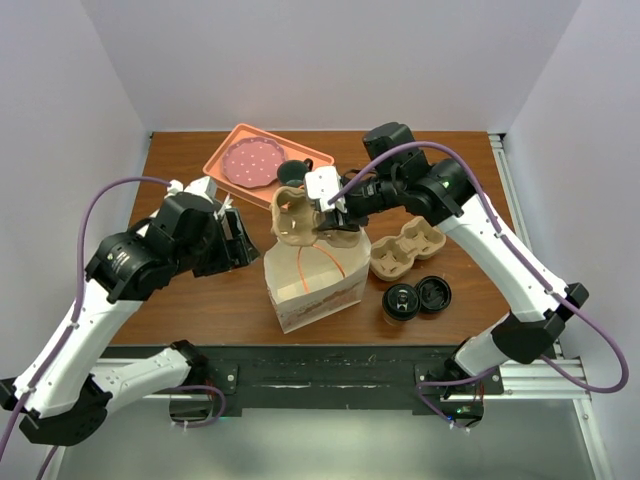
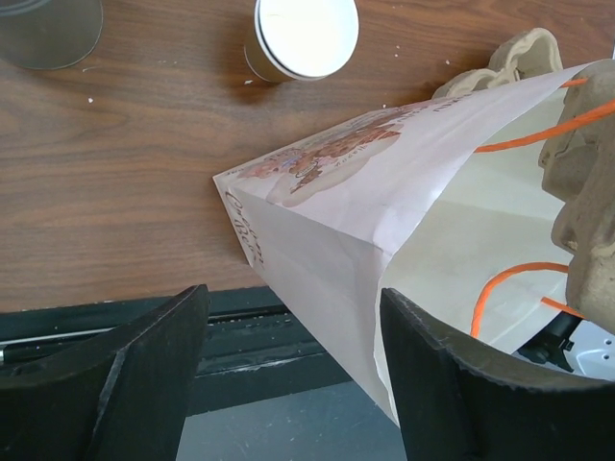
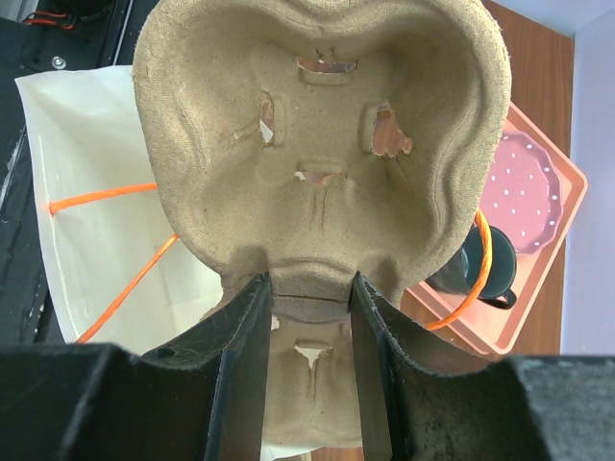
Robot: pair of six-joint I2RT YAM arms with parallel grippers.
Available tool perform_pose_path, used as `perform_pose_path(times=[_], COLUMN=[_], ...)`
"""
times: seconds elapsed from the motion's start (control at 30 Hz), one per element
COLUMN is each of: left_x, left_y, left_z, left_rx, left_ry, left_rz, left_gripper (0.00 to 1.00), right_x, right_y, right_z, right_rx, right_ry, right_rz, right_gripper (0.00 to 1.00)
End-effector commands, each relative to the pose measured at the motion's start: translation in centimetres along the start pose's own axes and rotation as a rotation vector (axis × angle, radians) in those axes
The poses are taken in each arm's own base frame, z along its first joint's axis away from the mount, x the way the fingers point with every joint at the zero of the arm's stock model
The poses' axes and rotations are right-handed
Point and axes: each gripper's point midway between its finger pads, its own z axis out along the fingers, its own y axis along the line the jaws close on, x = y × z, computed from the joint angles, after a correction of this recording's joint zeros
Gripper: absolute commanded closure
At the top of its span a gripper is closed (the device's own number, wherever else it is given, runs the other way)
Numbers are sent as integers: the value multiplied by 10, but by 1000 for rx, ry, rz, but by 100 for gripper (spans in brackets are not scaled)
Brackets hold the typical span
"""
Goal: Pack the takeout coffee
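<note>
Takeout coffee (image 1: 402, 302) stands on the table (image 1: 235, 310) to the right of the open paper bag (image 1: 310, 285), just beside a loose black lid (image 1: 434, 293) and near an empty pulp carrier (image 1: 408, 250). Right gripper (image 3: 307, 288) is clamped on the middle ridge of a pulp cup carrier (image 3: 317, 125), which it holds over the bag's mouth. Left gripper (image 2: 293, 300) has its jaws apart, straddling the bag's corner without pinching it.
</note>
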Motion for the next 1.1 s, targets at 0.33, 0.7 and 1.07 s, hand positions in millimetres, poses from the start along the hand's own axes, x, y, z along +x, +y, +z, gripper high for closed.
perform_pose_path(times=[0.33,0.7,1.07], left_x=[-13,-7,-6], left_y=[-26,-18,-17], left_z=[12,17,22], left_rx=[77,37,41], left_ry=[-9,12,5], left_rz=[7,3,1], left_gripper=[34,38,47], right_x=[-43,-42,-38], right_y=[-22,-32,-21], right_z=[-12,-15,-16], right_rx=[118,193,152], right_ry=[-145,-147,-133], right_rz=[-21,46,32], right_gripper=[78,76,77])
